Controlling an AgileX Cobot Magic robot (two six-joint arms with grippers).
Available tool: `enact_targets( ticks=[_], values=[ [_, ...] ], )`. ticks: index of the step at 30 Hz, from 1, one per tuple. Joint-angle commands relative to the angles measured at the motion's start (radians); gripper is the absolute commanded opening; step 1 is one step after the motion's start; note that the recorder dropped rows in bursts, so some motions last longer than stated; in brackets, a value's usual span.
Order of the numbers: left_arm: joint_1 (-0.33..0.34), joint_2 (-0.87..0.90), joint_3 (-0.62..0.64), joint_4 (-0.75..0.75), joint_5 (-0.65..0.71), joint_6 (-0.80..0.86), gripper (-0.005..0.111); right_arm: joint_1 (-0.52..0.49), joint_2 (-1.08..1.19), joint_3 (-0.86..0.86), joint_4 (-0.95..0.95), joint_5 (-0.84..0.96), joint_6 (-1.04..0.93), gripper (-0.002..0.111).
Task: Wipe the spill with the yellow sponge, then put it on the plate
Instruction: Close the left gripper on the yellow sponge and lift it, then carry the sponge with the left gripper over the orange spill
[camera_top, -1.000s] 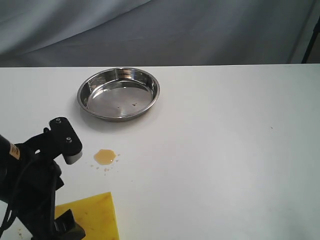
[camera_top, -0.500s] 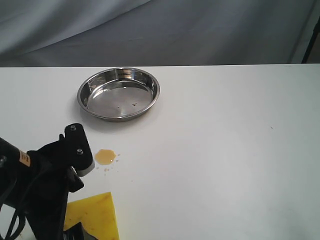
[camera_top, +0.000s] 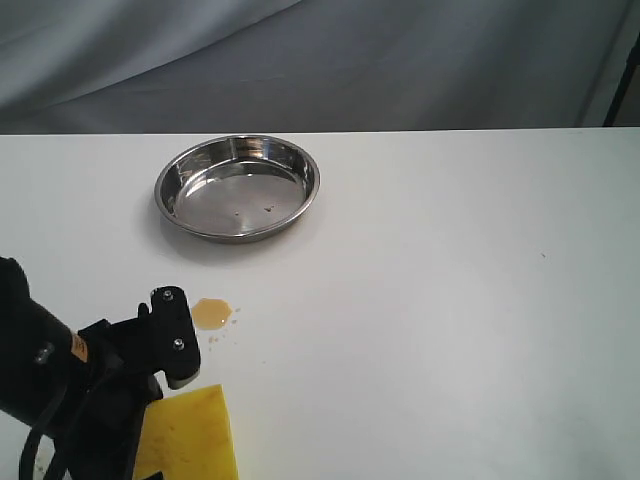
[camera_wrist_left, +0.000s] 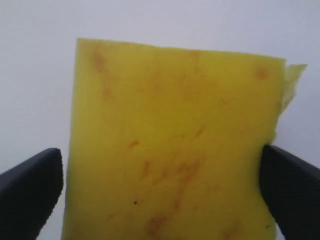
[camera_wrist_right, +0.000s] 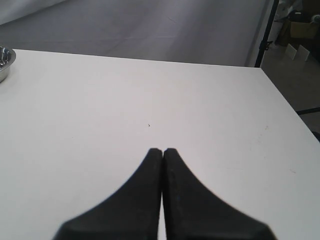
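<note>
My left arm is black, with a small orange label. Its wrist bracket carries two small screws and a grey block below. A black cable runs beside it. My right fingers are black and tapered.

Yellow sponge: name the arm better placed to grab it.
Left. The left gripper, jaws open, straddles the yellow sponge near the spill; the right gripper sits shut, no sponge in its view.

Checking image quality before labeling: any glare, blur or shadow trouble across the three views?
Exterior view: even light, sharp; plate has bright reflections inside and a soft shadow at its near side; spill reads clearly. Left wrist view: yellow sponge fills the frame, slightly soft; left gripper fingers dark and blurred. Right wrist view: table sharp, shut right gripper out of focus.
</note>
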Motion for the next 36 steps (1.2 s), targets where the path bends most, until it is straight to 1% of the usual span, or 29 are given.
enact_targets(
  ticks=[1,8,13,15,16,17,18,19,20,21,23,30,36],
  values=[
    [-0.007,0.070,0.004,-0.003,-0.047,0.004,0.104,0.001,-0.005,0.004,-0.007,-0.004,0.005,0.000],
    [-0.007,0.109,0.002,-0.017,-0.056,0.002,0.104,0.001,-0.005,0.004,-0.007,-0.004,0.005,0.000],
    [-0.007,0.107,-0.002,-0.106,-0.098,-0.031,0.104,0.001,-0.005,0.004,-0.007,-0.004,0.005,0.000],
    [-0.007,0.107,-0.012,-0.106,-0.100,-0.058,0.101,0.001,-0.005,0.004,-0.007,-0.004,0.005,0.000],
    [-0.007,0.107,-0.022,-0.106,-0.120,-0.093,0.090,0.001,-0.005,0.004,-0.007,-0.004,0.005,0.000],
    [-0.007,0.107,-0.035,-0.092,-0.126,-0.110,0.072,0.001,-0.005,0.004,-0.007,-0.004,0.005,0.000],
    [-0.007,0.107,-0.040,-0.081,-0.119,-0.108,0.061,0.001,-0.005,0.004,-0.007,-0.004,0.005,0.000],
    [-0.007,0.107,-0.047,-0.070,-0.087,-0.103,0.042,0.001,-0.005,0.004,-0.007,-0.004,0.005,0.000],
    [-0.007,0.107,-0.047,-0.067,-0.083,-0.103,0.032,0.001,-0.005,0.004,-0.007,-0.004,0.005,0.000],
    [-0.007,0.107,-0.047,-0.067,-0.077,-0.101,0.014,0.001,-0.005,0.004,-0.007,-0.004,0.005,0.000],
    [-0.007,0.107,-0.047,-0.065,-0.079,-0.079,0.001,0.001,-0.005,0.004,-0.007,-0.004,0.005,0.000],
    [-0.007,0.105,-0.047,-0.011,-0.079,-0.067,0.001,0.001,-0.005,0.004,-0.007,-0.004,0.005,0.000],
    [-0.007,0.047,-0.048,0.055,-0.079,-0.046,0.001,0.001,-0.005,0.004,-0.007,-0.004,0.005,0.000]
  ],
)
